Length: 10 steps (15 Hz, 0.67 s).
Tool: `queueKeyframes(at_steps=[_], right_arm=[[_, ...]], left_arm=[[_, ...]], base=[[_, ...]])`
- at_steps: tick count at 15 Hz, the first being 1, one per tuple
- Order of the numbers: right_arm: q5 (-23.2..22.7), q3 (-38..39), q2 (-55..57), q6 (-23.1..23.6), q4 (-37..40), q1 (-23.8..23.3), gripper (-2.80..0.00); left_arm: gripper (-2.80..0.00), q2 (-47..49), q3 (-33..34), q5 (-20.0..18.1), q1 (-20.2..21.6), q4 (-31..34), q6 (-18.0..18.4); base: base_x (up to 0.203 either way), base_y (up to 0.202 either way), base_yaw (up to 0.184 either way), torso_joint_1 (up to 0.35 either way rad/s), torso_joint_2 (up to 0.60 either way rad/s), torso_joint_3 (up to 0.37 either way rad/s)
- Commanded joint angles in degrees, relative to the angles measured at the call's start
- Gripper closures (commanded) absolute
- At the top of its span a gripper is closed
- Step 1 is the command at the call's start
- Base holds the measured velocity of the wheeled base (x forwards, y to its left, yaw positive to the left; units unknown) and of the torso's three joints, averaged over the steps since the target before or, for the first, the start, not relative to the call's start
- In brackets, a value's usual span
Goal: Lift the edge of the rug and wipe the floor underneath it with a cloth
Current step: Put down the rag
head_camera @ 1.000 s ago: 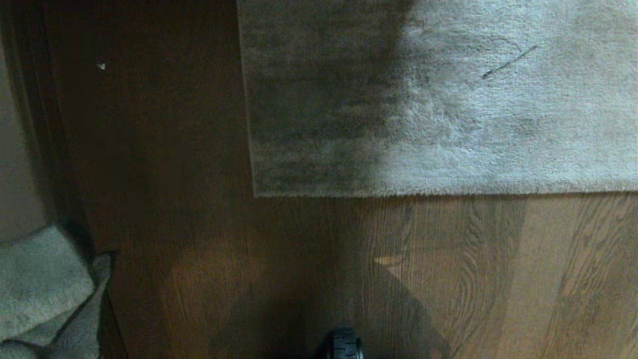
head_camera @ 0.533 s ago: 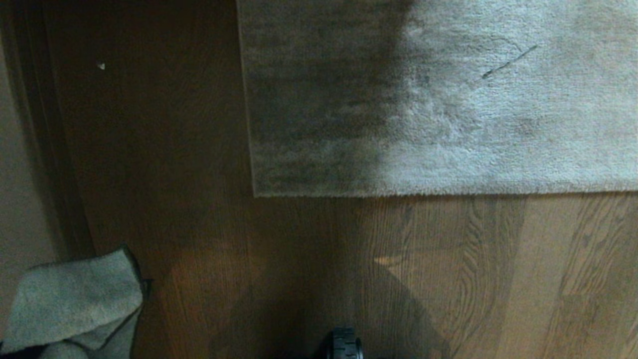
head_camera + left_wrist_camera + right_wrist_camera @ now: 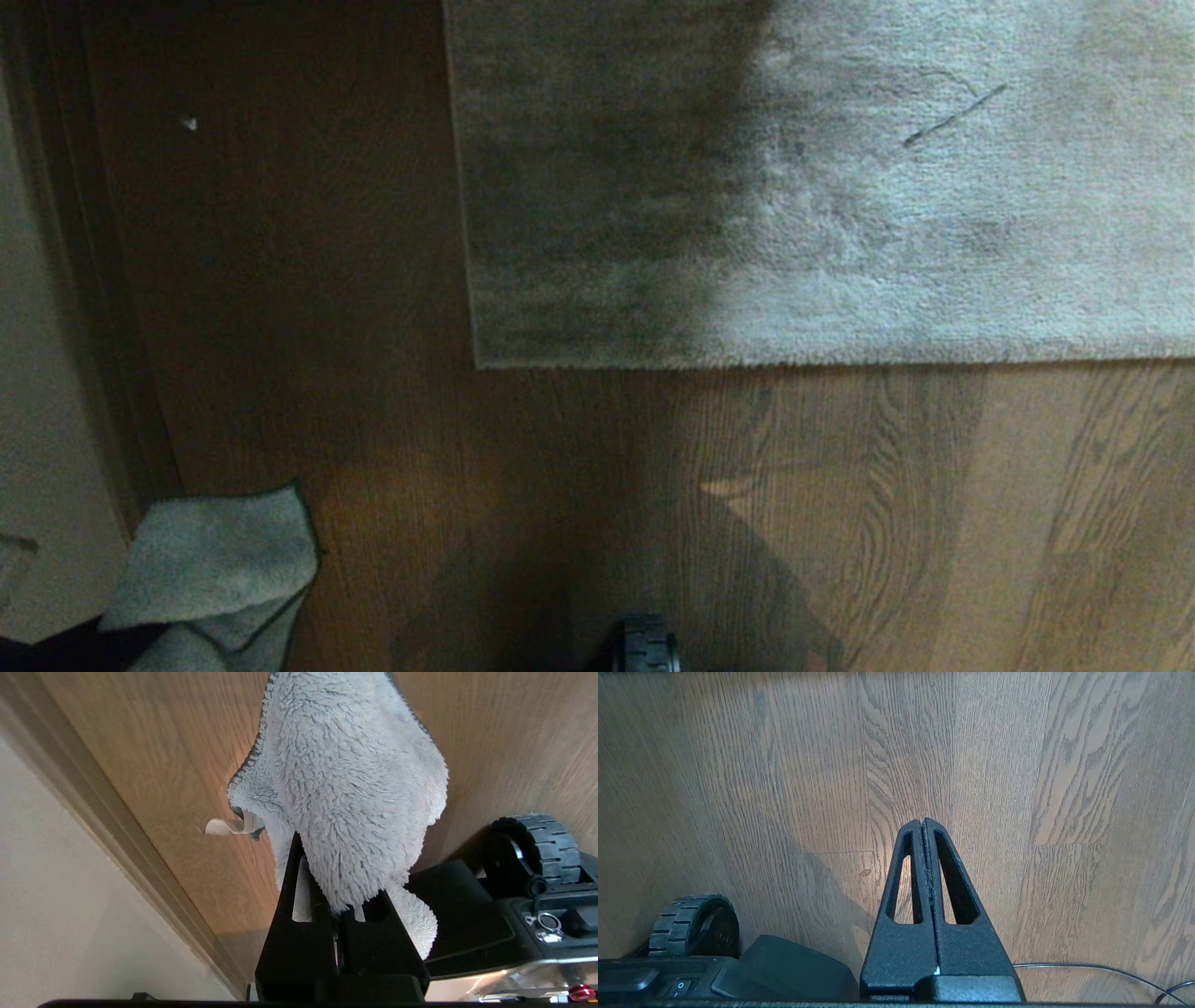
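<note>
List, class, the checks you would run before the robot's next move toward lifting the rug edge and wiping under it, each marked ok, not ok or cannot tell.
1. Cloth gripped by left gripper: ok, jaws shut on it.
2. Right gripper free to lift: ok, shut and empty above the floor.
3. Rug edge lifted: not ok, lying flat.
4. Floor before the rug free of obstacles: ok in the head view.
5. Dirt under the rug: cannot tell, hidden.

Matte black slotted fingers (image 3: 901, 891), ribbed black wheel (image 3: 693, 926).
</note>
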<state>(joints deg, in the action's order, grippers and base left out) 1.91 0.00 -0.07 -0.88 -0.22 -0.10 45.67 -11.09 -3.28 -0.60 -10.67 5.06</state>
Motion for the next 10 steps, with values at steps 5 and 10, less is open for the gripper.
queueKeyframes(at_steps=[5,10], right_arm=[[0.0,0.0,0.1,0.0,0.0,0.0,0.00],[0.0,0.0,0.1,0.0,0.0,0.0,0.00]], left_arm=[[0.00,28.9,1.3,-0.2,0.1,-22.4,-0.2],[0.00,50.0,0.2,-0.3,0.9,-48.9,-0.9]], base=[[0.000,0.000,0.000,0.000,0.00,0.000],[0.000,0.000,0.000,0.000,0.00,0.000]])
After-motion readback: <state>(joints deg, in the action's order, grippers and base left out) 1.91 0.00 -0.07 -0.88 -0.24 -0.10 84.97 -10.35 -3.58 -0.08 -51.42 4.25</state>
